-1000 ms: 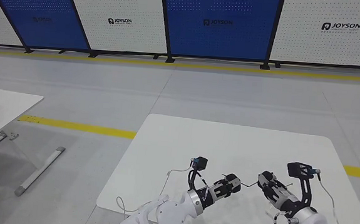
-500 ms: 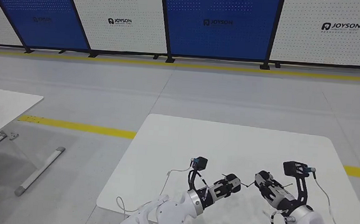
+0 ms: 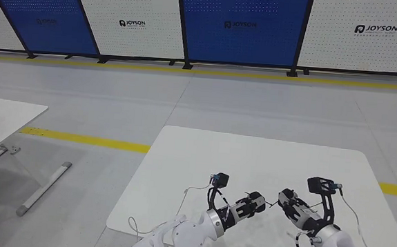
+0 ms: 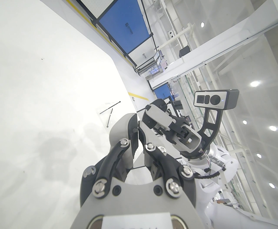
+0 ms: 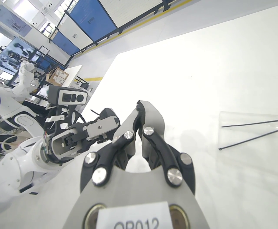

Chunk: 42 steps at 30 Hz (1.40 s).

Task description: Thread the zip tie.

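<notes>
The left gripper (image 4: 138, 130) and right gripper (image 5: 139, 106) meet tip to tip over the table (image 3: 251, 155), each with its fingers pressed together. Each seems to pinch part of the thin black zip tie (image 5: 95, 112), though the strand is too fine to trace. Two spare ties (image 5: 247, 136) lie on a clear sheet (image 5: 234, 121) on the table.

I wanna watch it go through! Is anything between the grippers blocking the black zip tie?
Nothing visible blocks it. The left gripper and right gripper are shut, tips close together above the white table, with just the thin black zip tie between them. Spare black ties lie aside.
</notes>
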Each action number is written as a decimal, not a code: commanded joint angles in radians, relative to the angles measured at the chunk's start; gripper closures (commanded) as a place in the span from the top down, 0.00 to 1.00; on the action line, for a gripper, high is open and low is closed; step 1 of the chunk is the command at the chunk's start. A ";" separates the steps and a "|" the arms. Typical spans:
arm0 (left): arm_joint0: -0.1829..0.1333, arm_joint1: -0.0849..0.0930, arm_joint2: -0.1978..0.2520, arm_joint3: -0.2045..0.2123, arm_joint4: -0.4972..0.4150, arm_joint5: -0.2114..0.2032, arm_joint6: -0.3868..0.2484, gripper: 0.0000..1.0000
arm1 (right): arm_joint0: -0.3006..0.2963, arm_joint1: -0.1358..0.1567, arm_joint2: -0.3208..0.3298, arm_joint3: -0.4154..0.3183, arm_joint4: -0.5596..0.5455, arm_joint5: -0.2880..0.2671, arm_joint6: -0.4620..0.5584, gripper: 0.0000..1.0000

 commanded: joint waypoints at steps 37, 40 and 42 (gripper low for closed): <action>0.000 0.000 0.000 0.000 0.000 0.000 0.000 0.00 | -0.085 0.000 0.090 -0.026 0.057 -0.044 -0.087 0.00; 0.000 0.000 0.000 0.000 0.000 0.000 0.000 0.00 | -0.085 0.000 0.090 -0.026 0.057 -0.044 -0.087 0.00; 0.000 0.000 0.000 0.000 0.000 0.000 0.000 0.00 | -0.085 0.000 0.091 -0.027 0.054 -0.046 -0.093 0.00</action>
